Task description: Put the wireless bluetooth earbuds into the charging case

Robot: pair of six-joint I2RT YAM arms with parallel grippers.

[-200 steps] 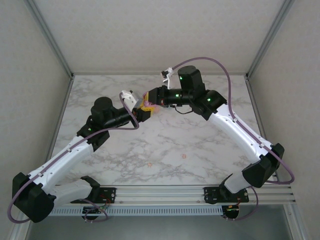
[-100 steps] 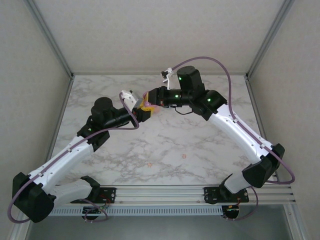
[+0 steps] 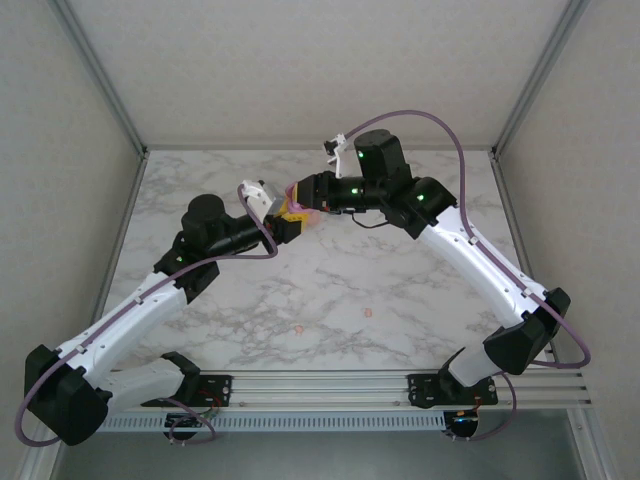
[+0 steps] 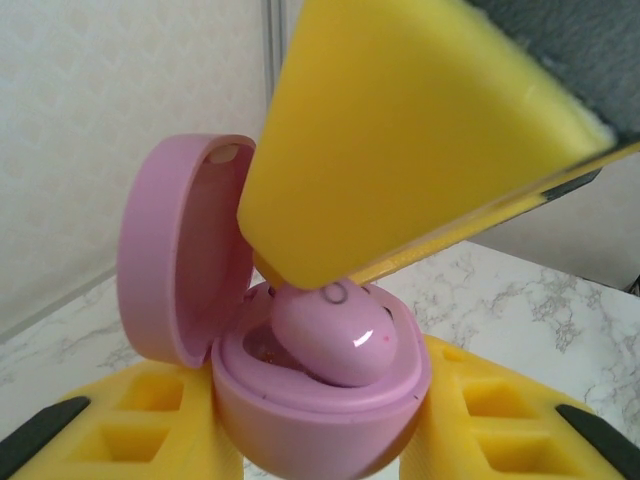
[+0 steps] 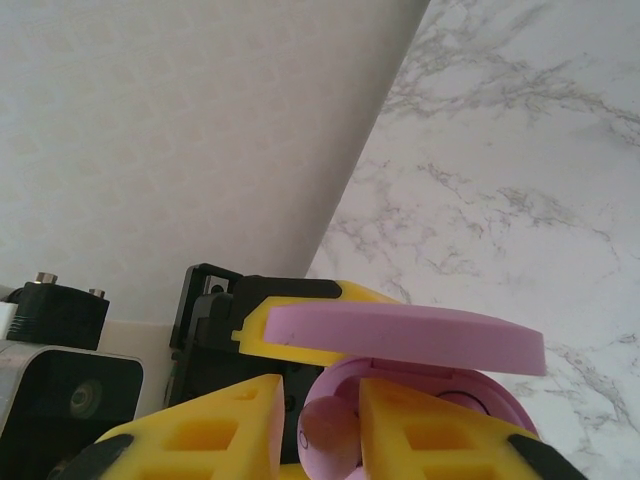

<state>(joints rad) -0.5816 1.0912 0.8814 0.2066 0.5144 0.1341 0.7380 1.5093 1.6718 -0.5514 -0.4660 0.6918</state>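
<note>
My left gripper (image 3: 283,222) is shut on a pink oval charging case (image 4: 320,420), held up off the table with its lid (image 4: 180,250) swung open. A pink earbud (image 4: 340,335) lies tilted in the case's well. My right gripper (image 3: 300,195) reaches into the case from the right. One of its yellow fingers (image 4: 420,130) rests on top of the bud. In the right wrist view the earbud (image 5: 330,430) sits between the fingers (image 5: 200,435), with a thin gap on its left side. The jaws stand slightly open.
Two small orange-pink marks (image 3: 367,312) (image 3: 297,328) lie on the marble table (image 3: 400,270) near its front. Both arms meet at the back centre. Walls and a metal frame (image 3: 120,110) close the table at the back and sides.
The right gripper's jaws have parted slightly around the pink earbud. Both arms stay nearly still, and the case stays held in the left gripper.
</note>
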